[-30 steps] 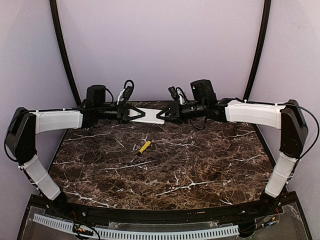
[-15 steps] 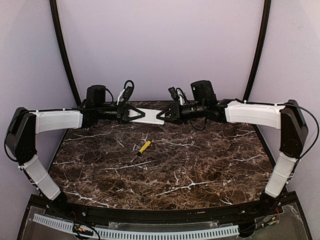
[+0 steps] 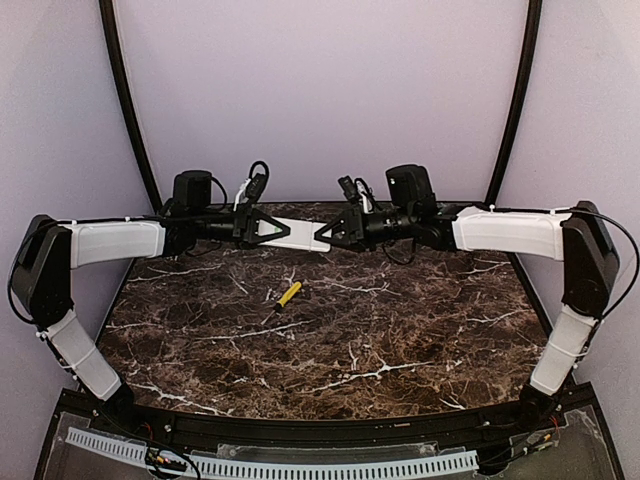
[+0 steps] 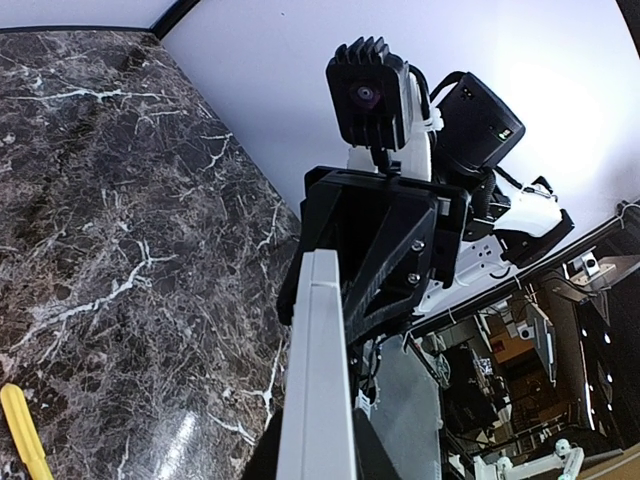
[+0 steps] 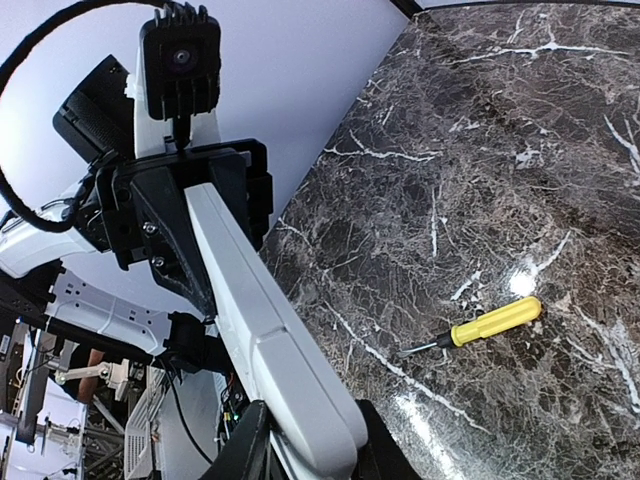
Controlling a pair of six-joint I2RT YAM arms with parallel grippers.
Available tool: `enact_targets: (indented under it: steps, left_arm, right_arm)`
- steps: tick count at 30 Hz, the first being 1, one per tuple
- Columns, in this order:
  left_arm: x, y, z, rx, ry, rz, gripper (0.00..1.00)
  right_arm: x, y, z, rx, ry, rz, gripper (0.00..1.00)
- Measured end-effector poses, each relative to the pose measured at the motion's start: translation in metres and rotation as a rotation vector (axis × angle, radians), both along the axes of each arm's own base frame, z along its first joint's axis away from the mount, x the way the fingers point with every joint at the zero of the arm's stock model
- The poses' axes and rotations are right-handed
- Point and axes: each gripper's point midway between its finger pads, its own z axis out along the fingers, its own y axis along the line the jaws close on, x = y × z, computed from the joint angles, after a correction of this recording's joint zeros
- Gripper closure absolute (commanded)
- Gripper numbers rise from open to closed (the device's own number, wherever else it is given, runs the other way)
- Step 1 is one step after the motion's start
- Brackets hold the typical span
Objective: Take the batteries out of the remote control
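Observation:
The white remote control (image 3: 301, 232) is held in the air above the back of the table, between both grippers. My left gripper (image 3: 279, 229) is shut on its left end and my right gripper (image 3: 333, 232) is shut on its right end. In the left wrist view the remote (image 4: 318, 370) runs up from my left gripper (image 4: 318, 462) to the right gripper. In the right wrist view the remote (image 5: 245, 290) shows a seam across it near my right gripper (image 5: 305, 450). The batteries are hidden.
A yellow-handled screwdriver (image 3: 288, 294) lies on the dark marble table (image 3: 400, 340) left of centre, under the remote; it also shows in the right wrist view (image 5: 490, 323) and the left wrist view (image 4: 24, 432). Purple walls close in the back and sides.
My right gripper and wrist have shifted slightly to the right. The left arm, the remote and the screwdriver look unmoved.

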Motion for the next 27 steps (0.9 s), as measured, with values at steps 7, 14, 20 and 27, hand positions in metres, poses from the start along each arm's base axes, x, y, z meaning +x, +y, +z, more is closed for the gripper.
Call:
enact_targets:
  steps: [7, 14, 20, 27]
  left_arm:
    - [-0.013, -0.006, 0.009, -0.036, 0.016, -0.065, 1.0]
    - [-0.017, -0.006, 0.02, -0.062, 0.0, -0.083, 1.0]
    - [-0.016, -0.006, 0.021, -0.065, -0.007, -0.084, 1.0]
    - [-0.014, -0.009, 0.021, -0.06, -0.01, -0.063, 1.0]
  right_arm:
    - [-0.019, -0.008, 0.01, 0.107, -0.034, 0.039, 1.0]
    - [-0.023, -0.007, 0.022, 0.159, -0.052, 0.06, 1.0]
    - [-0.023, -0.007, 0.024, 0.157, -0.039, 0.06, 0.76]
    - [-0.025, -0.004, 0.022, 0.115, -0.048, 0.065, 0.6]
